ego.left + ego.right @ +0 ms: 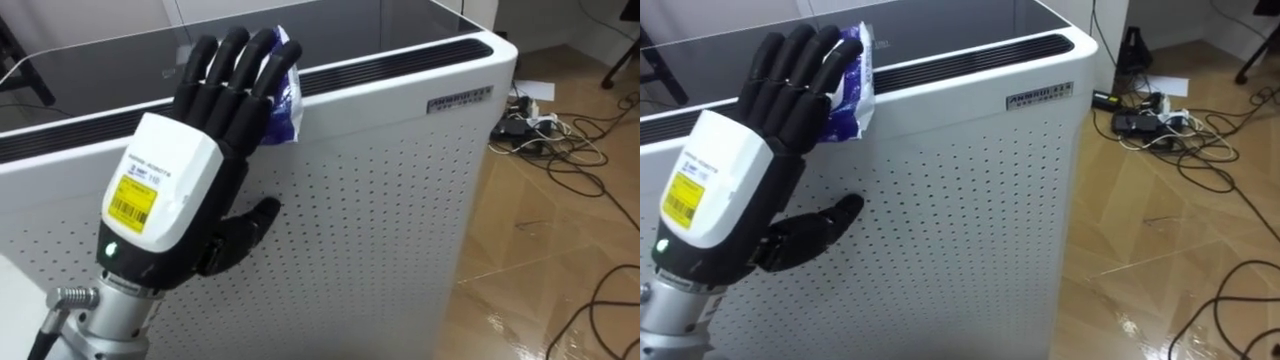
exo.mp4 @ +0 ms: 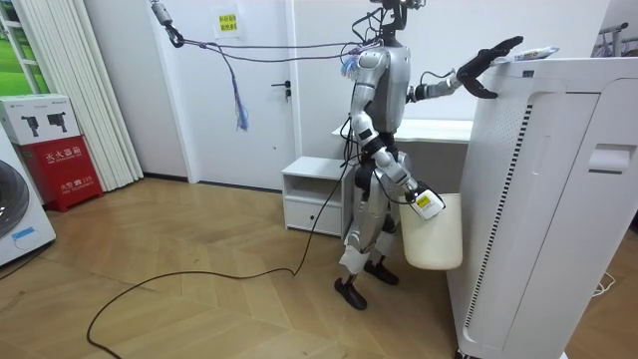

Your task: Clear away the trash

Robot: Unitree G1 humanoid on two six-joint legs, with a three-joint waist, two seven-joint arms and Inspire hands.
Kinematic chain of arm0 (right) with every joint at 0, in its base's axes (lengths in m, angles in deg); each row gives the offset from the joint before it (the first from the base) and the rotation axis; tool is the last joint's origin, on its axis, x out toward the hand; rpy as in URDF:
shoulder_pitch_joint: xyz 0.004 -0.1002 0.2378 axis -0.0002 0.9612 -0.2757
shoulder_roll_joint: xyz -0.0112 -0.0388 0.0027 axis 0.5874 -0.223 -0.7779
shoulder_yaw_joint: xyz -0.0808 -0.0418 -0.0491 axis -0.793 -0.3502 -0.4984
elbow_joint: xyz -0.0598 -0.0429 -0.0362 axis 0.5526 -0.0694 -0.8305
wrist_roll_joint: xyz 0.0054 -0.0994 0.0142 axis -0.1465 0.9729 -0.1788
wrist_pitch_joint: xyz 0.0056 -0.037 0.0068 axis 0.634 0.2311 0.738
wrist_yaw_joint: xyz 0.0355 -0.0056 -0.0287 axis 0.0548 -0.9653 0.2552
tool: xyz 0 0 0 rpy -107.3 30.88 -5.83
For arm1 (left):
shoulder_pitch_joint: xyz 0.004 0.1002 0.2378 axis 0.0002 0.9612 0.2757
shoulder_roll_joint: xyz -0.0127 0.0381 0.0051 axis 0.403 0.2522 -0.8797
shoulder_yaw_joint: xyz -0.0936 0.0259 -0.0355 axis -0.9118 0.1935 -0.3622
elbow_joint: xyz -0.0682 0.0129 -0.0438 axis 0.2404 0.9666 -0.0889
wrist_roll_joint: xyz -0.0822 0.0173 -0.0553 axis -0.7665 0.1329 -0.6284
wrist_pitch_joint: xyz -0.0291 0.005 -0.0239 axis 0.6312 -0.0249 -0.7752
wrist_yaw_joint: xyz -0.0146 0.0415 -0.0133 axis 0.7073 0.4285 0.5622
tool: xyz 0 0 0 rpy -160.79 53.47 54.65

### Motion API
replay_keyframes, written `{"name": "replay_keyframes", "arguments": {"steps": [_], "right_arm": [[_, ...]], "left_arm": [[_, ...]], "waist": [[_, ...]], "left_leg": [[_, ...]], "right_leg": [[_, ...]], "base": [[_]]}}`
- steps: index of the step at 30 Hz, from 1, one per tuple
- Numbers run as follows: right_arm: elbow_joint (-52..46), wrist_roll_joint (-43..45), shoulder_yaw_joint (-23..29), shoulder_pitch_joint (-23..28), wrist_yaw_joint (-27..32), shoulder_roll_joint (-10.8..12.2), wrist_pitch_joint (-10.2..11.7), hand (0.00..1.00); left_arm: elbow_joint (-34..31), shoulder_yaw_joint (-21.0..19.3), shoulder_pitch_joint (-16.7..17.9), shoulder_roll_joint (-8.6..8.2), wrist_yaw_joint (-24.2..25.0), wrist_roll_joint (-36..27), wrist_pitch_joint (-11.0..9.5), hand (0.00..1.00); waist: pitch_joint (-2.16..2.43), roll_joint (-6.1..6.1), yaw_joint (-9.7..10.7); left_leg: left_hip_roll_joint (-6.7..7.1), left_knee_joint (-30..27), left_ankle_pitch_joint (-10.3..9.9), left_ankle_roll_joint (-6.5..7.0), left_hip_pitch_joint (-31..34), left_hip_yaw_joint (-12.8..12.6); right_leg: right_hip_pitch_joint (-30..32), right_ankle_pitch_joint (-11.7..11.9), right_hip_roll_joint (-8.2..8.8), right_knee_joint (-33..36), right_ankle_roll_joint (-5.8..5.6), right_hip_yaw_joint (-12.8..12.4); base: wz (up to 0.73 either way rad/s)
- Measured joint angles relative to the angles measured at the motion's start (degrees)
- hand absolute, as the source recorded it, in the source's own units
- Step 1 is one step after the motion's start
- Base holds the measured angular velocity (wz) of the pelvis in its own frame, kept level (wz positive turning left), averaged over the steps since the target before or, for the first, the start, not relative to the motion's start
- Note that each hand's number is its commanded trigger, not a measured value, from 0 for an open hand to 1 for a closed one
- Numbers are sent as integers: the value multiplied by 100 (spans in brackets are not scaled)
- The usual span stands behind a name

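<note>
My left hand [image 1: 180, 175] is up at the top edge of the white appliance [image 1: 380, 190]. Its fingers are straight and side by side against the blue-and-white wrapper [image 1: 287, 100] lying there, thumb apart below. I judge the garbage reached but not yet grasped, with lifting and binning left. The room view adds my right hand [image 2: 423, 201] low at a white bin [image 2: 435, 239], its grip unclear.

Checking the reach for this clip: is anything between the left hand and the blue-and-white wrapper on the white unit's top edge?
Nothing visible. The left hand has its straight fingers against the wrapper at the white unit's top edge, thumb apart below. The right hand is by a white bin.
</note>
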State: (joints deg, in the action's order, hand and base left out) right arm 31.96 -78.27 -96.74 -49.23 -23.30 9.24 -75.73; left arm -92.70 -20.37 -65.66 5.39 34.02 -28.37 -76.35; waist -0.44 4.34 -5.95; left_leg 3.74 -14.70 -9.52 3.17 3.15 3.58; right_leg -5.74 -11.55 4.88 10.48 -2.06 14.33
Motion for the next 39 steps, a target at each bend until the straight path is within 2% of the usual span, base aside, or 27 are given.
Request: {"name": "replay_keyframes", "arguments": {"steps": [5, 7, 9, 10, 12, 17, 19, 22, 24, 27, 32, 39], "right_arm": [[-7, 24, 0, 9, 14, 3, 0, 100], [-27, 24, -4, 10, 32, 4, 0, 100], [-77, 24, -4, 21, 106, 2, 0, 100], [-93, 24, -3, 26, 132, 3, -1, 100], [-197, 25, -2, 47, 182, -5, -2, 100], [-274, 24, -2, 47, 178, -1, -2, 100], [-273, 36, -1, 52, 148, 5, -8, 100], [-328, 44, 0, 62, 90, 3, -106, 100], [-376, 38, 0, 87, 48, -4, -175, 100], [-380, 47, 11, 87, 42, -11, -250, 100], [-483, 50, 104, 108, 73, -12, -335, 100], [-487, 50, 189, 119, 200, 0, -389, 100]], "left_arm": [[-273, -315, -1, 0, -2, 119, -90, 0], [-303, -419, 0, 0, -2, 118, -96, 49], [-309, -421, -1, -1, -4, 119, -96, 62], [-310, -421, 0, 0, -4, 119, -95, 77], [-309, -421, 2, 0, 2, 119, -80, 100], [-309, -420, 112, 0, 178, 121, -44, 100], [-362, -423, 76, -11, 158, 116, 35, 100], [-463, -430, -28, -64, 172, 83, 252, 100], [-465, -427, -81, -122, 139, -68, 419, 100], [-468, -432, 24, -124, 131, -137, 527, 100], [-464, -454, 60, -126, 128, -135, 687, 100], [-425, -509, 125, -142, 119, -130, 760, 100]], "waist": [[-3, -5, -89], [-8, -14, -102], [-17, -27, -118], [-18, -29, -119], [-23, -37, -119], [-25, -46, -124], [-22, -45, -88], [4, -23, -47], [42, -23, -9], [73, -18, 89], [73, -33, 150], [60, -93, 238]], "left_leg": [[1, 8, 2, -4, 3, -22], [2, 11, 3, -3, 3, -23], [2, 10, 3, -3, 6, -24], [2, 8, 3, -4, 8, -19], [4, 7, 6, -6, 9, -9], [2, -1, 8, -7, 18, -7], [4, -3, 8, -7, 27, 2], [8, 19, 9, -8, 30, 10], [5, 21, 15, -8, 11, 2], [4, 24, 19, -10, -4, -7], [2, 135, 62, -15, -86, -28], [4, 223, 90, -22, -176, -54]], "right_leg": [[-1, 0, 1, -4, 0, 18], [-2, 0, 2, -4, 0, 19], [-4, 0, 1, -4, 0, 21], [-4, 0, 0, -4, 0, 27], [-6, 0, 0, -3, 0, 42], [-2, 0, -1, -2, 0, 61], [0, 0, -1, -2, 0, 73], [10, 0, 0, 1, 0, 72], [3, 0, 2, 4, 0, 59], [-16, -1, 3, 3, 0, 59], [-53, -1, 4, 4, 0, 14], [-117, -10, 3, -20, 15, -8]], "base": [[1], [0], [0], [0], [0], [0], [2], [-1], [-4], [0], [-3], [-1]]}}
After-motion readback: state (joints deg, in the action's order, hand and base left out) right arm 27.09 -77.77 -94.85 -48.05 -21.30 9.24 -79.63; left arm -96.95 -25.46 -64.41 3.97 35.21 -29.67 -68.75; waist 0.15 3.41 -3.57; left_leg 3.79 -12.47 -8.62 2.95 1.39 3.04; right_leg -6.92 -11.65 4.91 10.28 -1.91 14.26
